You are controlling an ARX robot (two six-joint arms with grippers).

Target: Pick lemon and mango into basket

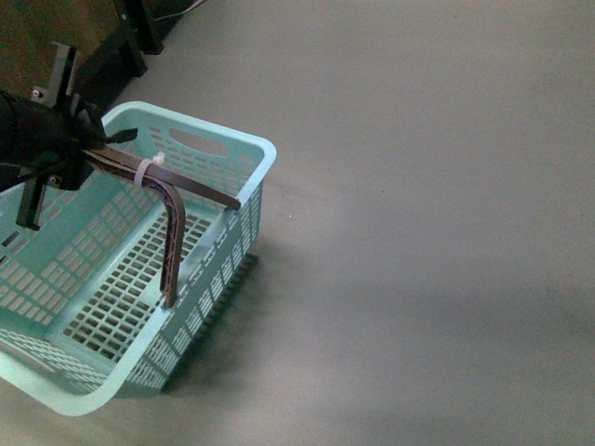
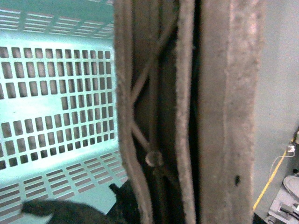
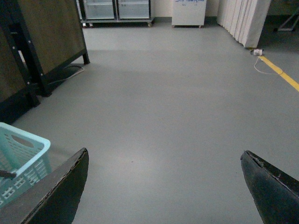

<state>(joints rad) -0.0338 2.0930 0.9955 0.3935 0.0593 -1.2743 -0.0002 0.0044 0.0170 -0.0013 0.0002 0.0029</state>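
The light teal basket (image 1: pixel 200 153) hangs tilted at the left of the front view, empty inside. My left gripper (image 1: pixel 88 139) is shut on its brown ribbed handles (image 1: pixel 172 232), which are tied with a white zip tie (image 1: pixel 149 170). In the left wrist view the handles (image 2: pixel 187 112) fill the middle, with the basket's slotted wall (image 2: pixel 56 102) behind. My right gripper (image 3: pixel 163 186) is open and empty above bare floor; a corner of the basket (image 3: pixel 23 149) shows beside it. The lemon and the mango are out of view.
Grey floor (image 1: pixel 418 232) spreads to the right of the basket. Dark wooden furniture on black legs (image 3: pixel 42 51) stands beyond the basket. A yellow floor line (image 3: pixel 280 74), a white curtain (image 3: pixel 243 21) and cabinets (image 3: pixel 117 9) lie far off.
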